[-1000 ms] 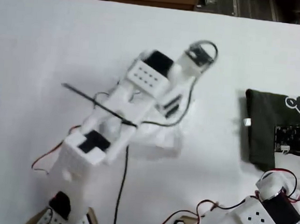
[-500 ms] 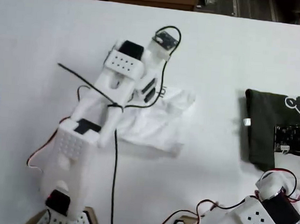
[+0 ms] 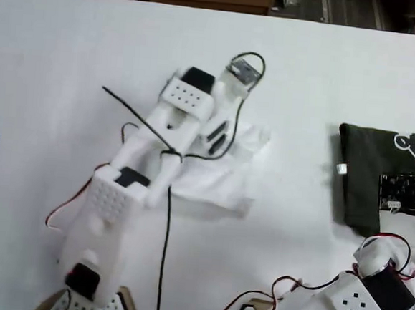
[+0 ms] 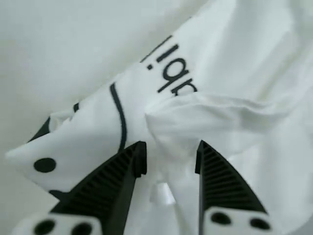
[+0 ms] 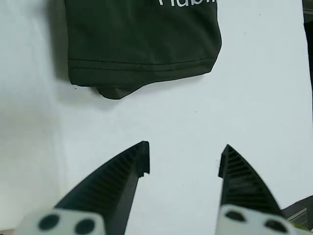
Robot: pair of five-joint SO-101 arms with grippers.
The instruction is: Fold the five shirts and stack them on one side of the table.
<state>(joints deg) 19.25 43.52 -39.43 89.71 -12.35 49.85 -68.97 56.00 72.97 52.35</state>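
While straddling a raised ridge of the white shirt with the left gripper half open, risks grabbing only the top layer and unfolding it on the pull. Leaves the right gripper wide open, dark shirt just ahead.

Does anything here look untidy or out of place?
The white shirt lies crumpled and askew, with uneven edges and a raised ridge of cloth inside the open left claw. The dark shirt lies flat and folded, with one small flap poking out below its hem.
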